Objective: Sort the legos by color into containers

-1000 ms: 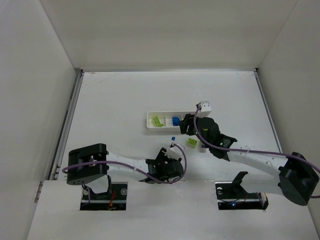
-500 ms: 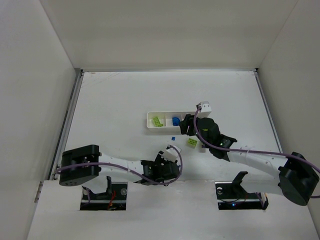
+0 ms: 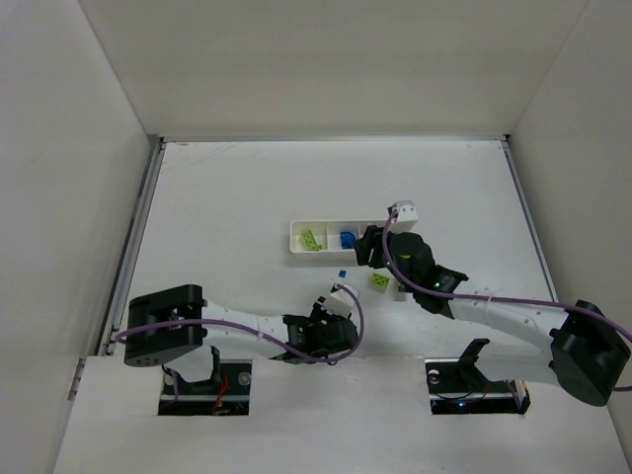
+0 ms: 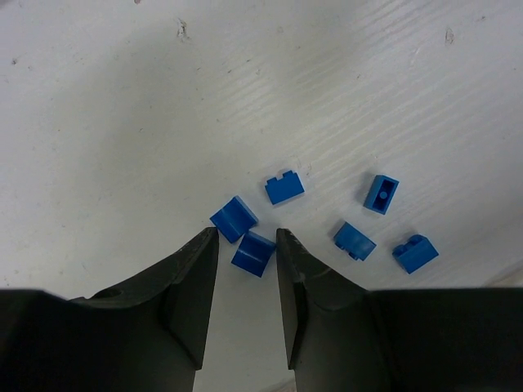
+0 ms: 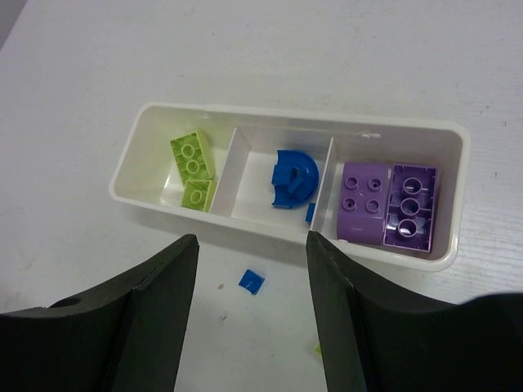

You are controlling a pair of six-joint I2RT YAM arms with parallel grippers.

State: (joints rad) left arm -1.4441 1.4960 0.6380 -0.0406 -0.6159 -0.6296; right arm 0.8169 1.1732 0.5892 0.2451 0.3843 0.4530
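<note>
The white tray has three compartments; in the right wrist view they hold lime green bricks, a round blue piece and purple bricks. My right gripper is open and empty, just in front of the tray, above one tiny blue bit. My left gripper is open and low over several tiny blue bits. One blue bit lies between its fingertips, another just beyond them. In the top view the left gripper covers those bits.
A lime green brick lies on the table beside the right arm. A blue bit lies below the tray. More blue bits lie to the right of my left gripper. White walls enclose the table.
The left arm has shifted slightly and settled over the blue bits. The right arm has not moved.
</note>
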